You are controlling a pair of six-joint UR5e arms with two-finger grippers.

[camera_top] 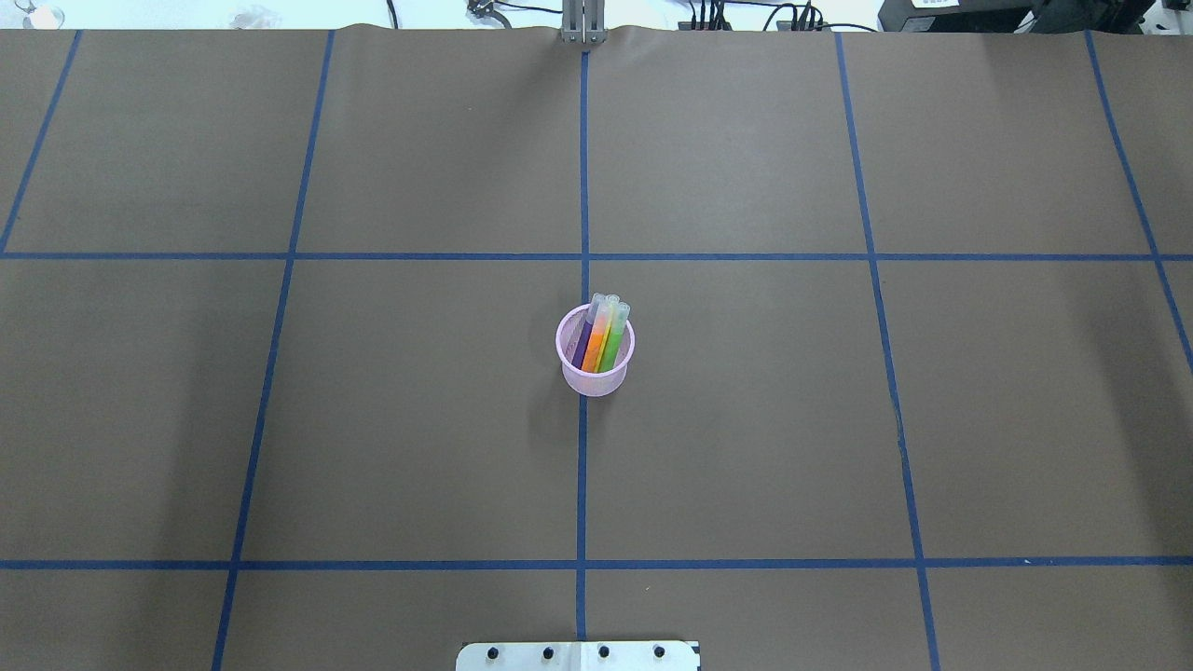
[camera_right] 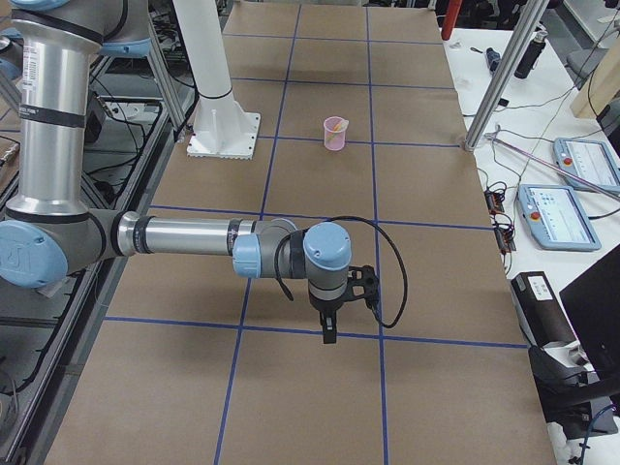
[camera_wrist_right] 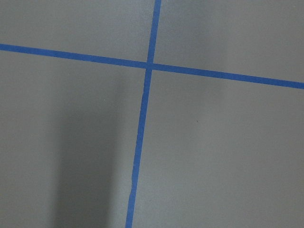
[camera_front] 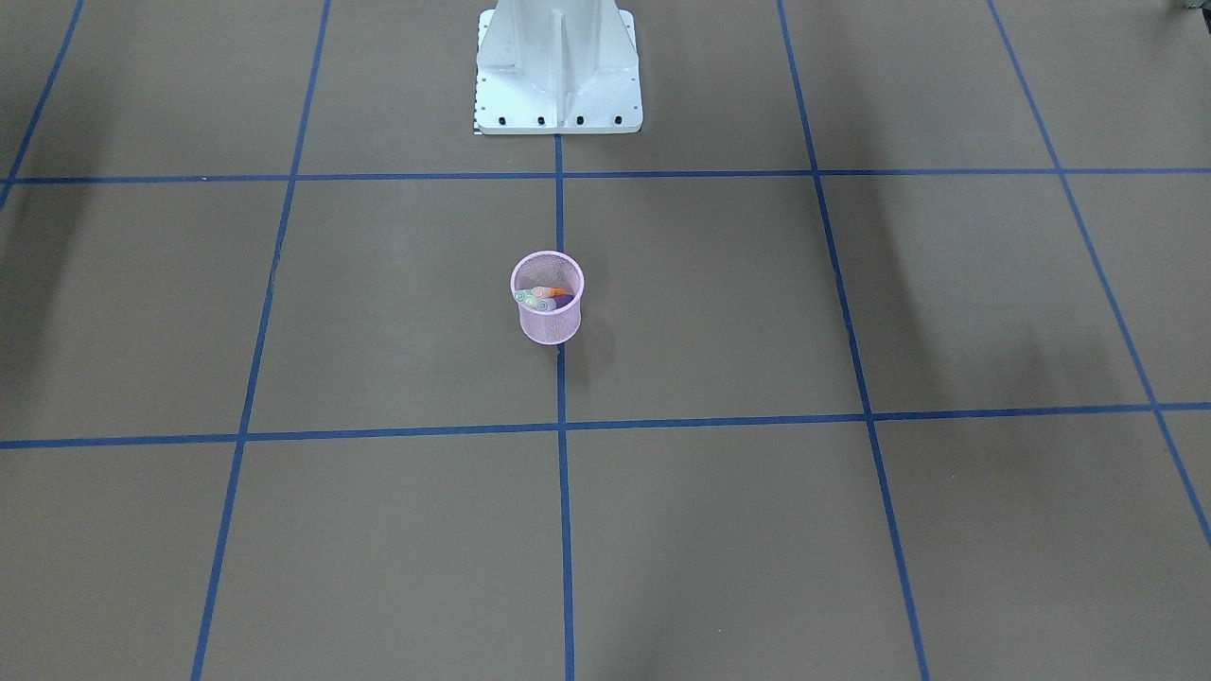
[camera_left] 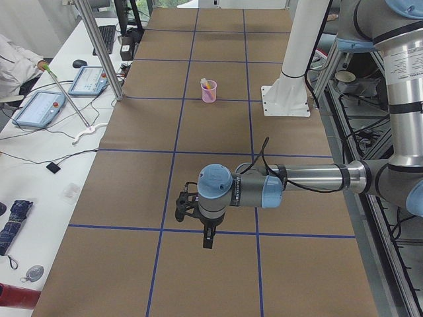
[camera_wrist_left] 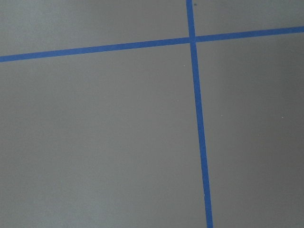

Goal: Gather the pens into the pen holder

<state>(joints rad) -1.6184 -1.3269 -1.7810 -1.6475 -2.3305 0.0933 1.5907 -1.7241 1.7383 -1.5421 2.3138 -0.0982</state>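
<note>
1. Holder [camera_top: 595,368]: pink mesh cup. It stands upright at the middle of the worktop [camera_top: 391,419], on the centre line of blue tape [camera_top: 582,475]. In the overhead view it is at 12 o'clock from the base [camera_top: 578,655].
2. Pens: all four stand side by side in the holder. The purple pen [camera_top: 585,340] is at 9 o'clock, the green pen [camera_top: 612,343] at 3 o'clock and the orange and yellow pens between them. All lean toward 12 o'clock, with their pale caps over the far rim. The lower ends are hidden by the mesh wall.
3. Front view: only the round cap ends and short bits of orange and purple shaft show inside the holder.
4. Base: white plate, cut off by the lower edge of the overhead view.
5. Left arm [camera_left: 304,178]: seen in the left side view only. The forearm lies level over the worktop and the wrist is turned down. The left hand [camera_left: 207,236] points straight down near a tape crossing, well apart from the holder. I cannot tell whether its fingers are parted or closed.
6. Right arm [camera_right: 184,235]: seen in the right side view only, in the same pose. The right hand [camera_right: 329,329] points straight down, well apart from the holder. I cannot tell its state.
7. Wrist views: each shows only worktop and one tape crossing.
8. Label [camera_left: 404,66] on the left arm's upright segment: the print is too small to read.
</note>
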